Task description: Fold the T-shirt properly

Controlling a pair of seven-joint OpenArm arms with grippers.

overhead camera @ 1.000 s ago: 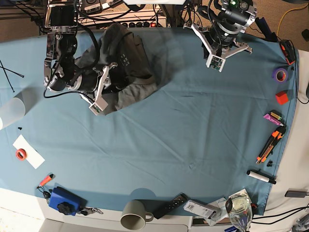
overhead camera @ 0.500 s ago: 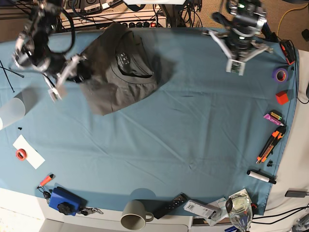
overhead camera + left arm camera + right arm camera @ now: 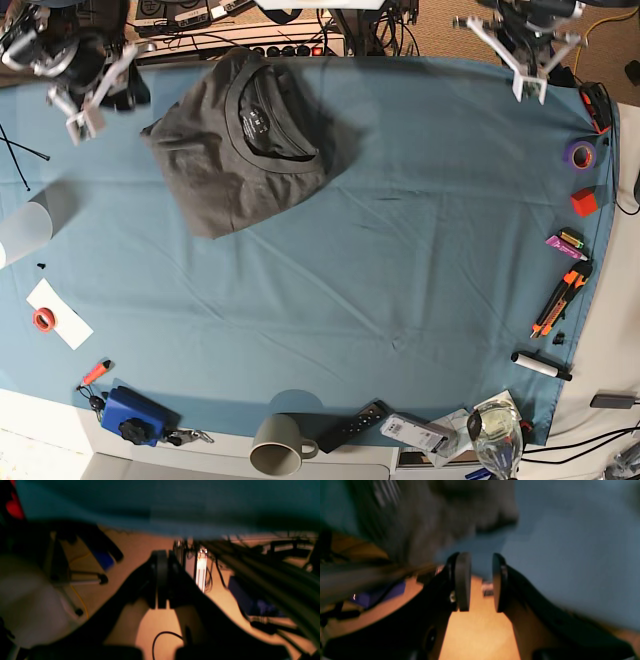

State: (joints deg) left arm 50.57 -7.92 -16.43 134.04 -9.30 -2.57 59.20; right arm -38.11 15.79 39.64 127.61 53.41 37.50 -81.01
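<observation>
Your T-shirt (image 3: 250,140) lies folded into a compact dark bundle on the blue-teal cloth (image 3: 400,250) that covers the surface, at about 11 o'clock in the base view. Its ribbed crew neck (image 3: 262,118) faces up with the small inner label showing, and the fabric is wrinkled. Nothing touches it.

Your right gripper (image 3: 82,112) sits at roughly 10 o'clock in the base view, near the far edge of the surface and just beside the shirt, apart from it. In its wrist view the fingers (image 3: 463,581) stand parted with a clear gap and nothing between them. That view is blurred: grey shirt fabric fills the upper part toward 11 o'clock, the cloth fills the 2 o'clock side, and the floor shows below.

Your left gripper (image 3: 530,85) is at about 1 o'clock in the base view, at the far edge of the surface and well apart from the shirt. Its wrist view shows the fingers (image 3: 162,577) pressed together, holding nothing, with the cloth's edge across the top and cables and floor beyond.

Around the rim you have a purple tape roll (image 3: 580,153) and a red block (image 3: 584,201) at 3 o'clock, a mug (image 3: 275,443) at 6 o'clock, and a clear cup (image 3: 22,232) at 9 o'clock.
</observation>
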